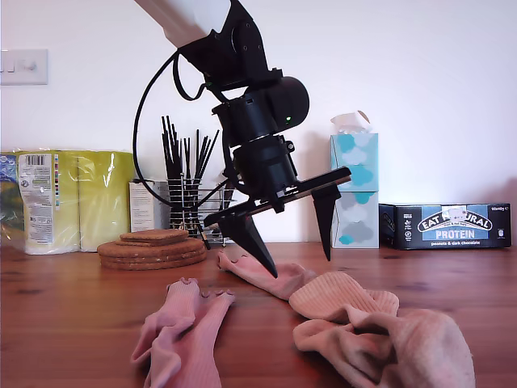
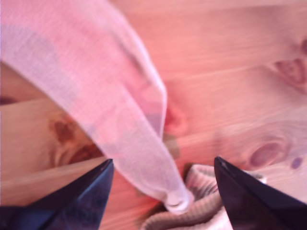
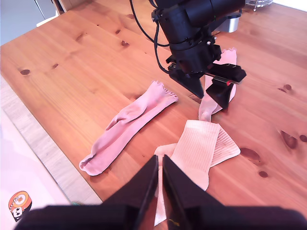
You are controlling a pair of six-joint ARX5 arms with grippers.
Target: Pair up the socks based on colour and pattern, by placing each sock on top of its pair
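Rose-pink sock: near desk front edge, long axis front-to-back, frilly cuff rearward. Second rose-pink sock: under my first gripper, jaws apart. Beige socks: heaped, exterior view's right. My second gripper: jaws closed, empty.

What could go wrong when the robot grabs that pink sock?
My first tool hangs open over the pink sock, whose end touches the ribbed beige sock, so a pinch there might lift both. The other pink sock lies near the table edge; a careless drag could push it off.
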